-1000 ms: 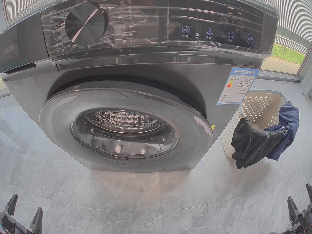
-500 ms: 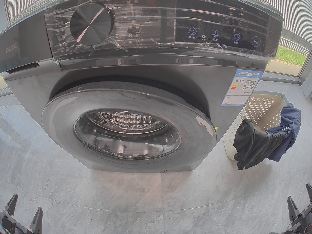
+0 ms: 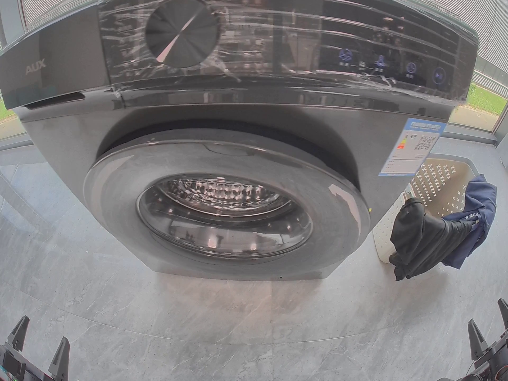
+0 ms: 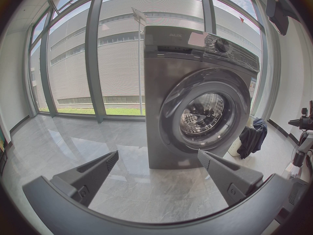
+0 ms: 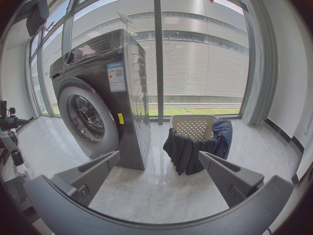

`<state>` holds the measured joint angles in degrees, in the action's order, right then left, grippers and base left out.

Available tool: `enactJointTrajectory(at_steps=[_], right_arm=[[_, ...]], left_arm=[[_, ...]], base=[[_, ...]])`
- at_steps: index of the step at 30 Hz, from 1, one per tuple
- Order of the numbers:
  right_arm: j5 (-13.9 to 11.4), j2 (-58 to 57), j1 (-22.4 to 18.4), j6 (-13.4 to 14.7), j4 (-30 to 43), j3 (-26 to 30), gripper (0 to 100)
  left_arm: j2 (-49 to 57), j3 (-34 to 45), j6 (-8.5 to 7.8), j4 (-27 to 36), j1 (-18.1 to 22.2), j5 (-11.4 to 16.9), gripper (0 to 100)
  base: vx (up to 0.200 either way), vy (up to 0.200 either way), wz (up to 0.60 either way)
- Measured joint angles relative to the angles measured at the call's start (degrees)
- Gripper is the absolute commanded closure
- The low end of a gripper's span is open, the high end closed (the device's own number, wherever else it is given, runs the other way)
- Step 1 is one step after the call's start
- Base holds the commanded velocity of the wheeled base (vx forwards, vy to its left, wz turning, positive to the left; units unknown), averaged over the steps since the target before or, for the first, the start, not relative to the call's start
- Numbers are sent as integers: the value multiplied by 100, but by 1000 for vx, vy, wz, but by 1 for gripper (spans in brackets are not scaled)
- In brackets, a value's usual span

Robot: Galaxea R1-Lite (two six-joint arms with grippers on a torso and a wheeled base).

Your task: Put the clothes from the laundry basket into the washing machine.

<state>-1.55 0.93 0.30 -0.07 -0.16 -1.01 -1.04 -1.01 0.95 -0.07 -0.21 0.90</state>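
Observation:
A grey washing machine point(image 3: 227, 133) stands ahead with its round glass door point(image 3: 225, 215) closed; it also appears as the washing machine point(image 4: 195, 101) and the washing machine point(image 5: 97, 98). To its right sits a white laundry basket point(image 3: 442, 178) with a black garment point(image 3: 423, 239) and a blue garment point(image 3: 476, 212) draped over its rim. The laundry basket point(image 5: 194, 126) holds the black garment point(image 5: 184, 150) and blue garment point(image 5: 223, 136). My left gripper point(image 3: 39, 345) is low at the near left, open and empty. My right gripper point(image 3: 489, 329) is low at the near right, open and empty.
Grey tiled floor point(image 3: 254, 318) spreads between me and the machine. Tall windows point(image 5: 202, 66) stand behind the machine and basket. In each wrist view my other arm shows off to one side.
The whole head view has shifted, so the machine and basket sit further right in the picture. Both grippers hold the same places.

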Motion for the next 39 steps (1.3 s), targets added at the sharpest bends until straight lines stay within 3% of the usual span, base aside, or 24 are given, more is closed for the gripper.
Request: enactJointTrajectory(at_steps=[9, 39], right_arm=[[0, 0, 5, 0, 0, 0, 0], [-1, 0, 0, 0, 0, 0, 0]], left_arm=[[0, 0, 0, 0, 5, 7, 0], [0, 0, -9, 0, 0, 0, 0]], base=[[0, 200, 0], [0, 0, 0]])
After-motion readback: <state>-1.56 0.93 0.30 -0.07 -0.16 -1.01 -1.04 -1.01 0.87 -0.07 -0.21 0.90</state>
